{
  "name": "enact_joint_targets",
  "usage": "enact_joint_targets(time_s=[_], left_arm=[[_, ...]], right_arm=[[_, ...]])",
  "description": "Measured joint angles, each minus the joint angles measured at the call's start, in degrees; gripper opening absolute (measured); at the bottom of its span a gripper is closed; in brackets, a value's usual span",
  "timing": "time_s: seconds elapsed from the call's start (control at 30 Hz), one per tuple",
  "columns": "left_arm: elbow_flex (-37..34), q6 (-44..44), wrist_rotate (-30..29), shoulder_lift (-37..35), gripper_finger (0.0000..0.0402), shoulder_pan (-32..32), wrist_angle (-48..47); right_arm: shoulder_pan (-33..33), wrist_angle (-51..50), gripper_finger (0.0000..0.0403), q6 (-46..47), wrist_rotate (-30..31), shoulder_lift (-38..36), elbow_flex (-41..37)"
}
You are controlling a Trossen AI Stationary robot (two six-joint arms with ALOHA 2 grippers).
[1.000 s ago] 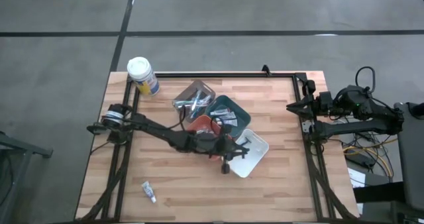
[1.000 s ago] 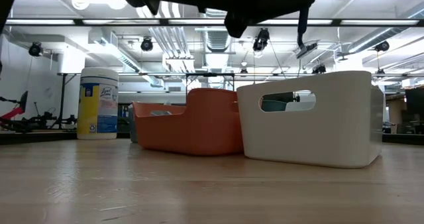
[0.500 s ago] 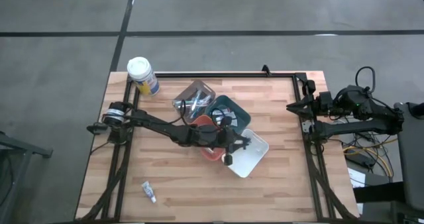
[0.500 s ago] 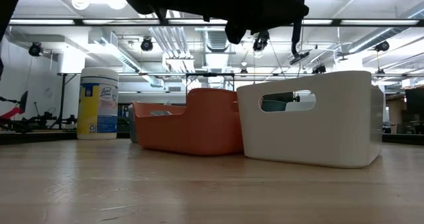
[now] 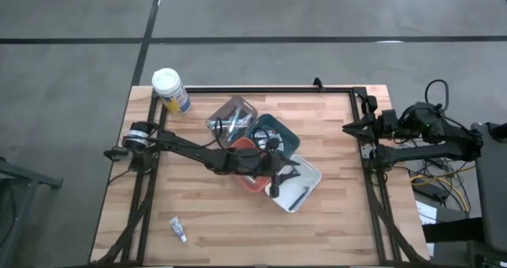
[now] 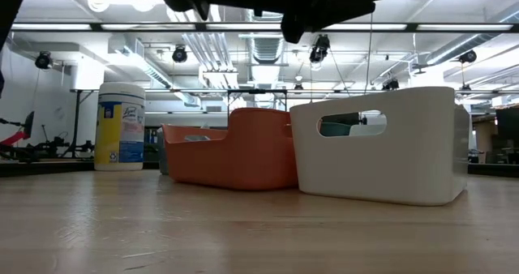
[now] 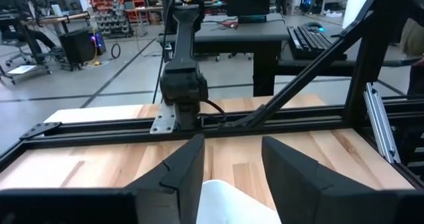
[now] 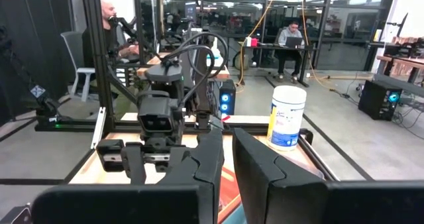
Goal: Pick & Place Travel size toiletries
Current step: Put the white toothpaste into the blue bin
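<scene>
A slim dark long-handled piece (image 5: 298, 192) lies in the white square plastic tray (image 5: 310, 173), just beside my left gripper (image 5: 274, 190), whose fingers (image 7: 182, 168) stand apart, holding nothing. A small white tube (image 5: 179, 230) lies well apart on the wooden table (image 5: 333, 220). My right gripper (image 5: 348, 128) waits at the table's right edge, its fingers (image 8: 211, 159) narrow.
</scene>
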Motion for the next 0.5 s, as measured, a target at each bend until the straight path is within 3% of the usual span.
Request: enact_joint_targets(time_s=[0.5], left_arm=[[0.53,1.38,0.00,-0.02,0.0159,0.00,0.00]], right_arm=[[-0.01,0.00,0.0034,0.00,-0.01,0.00,0.00]])
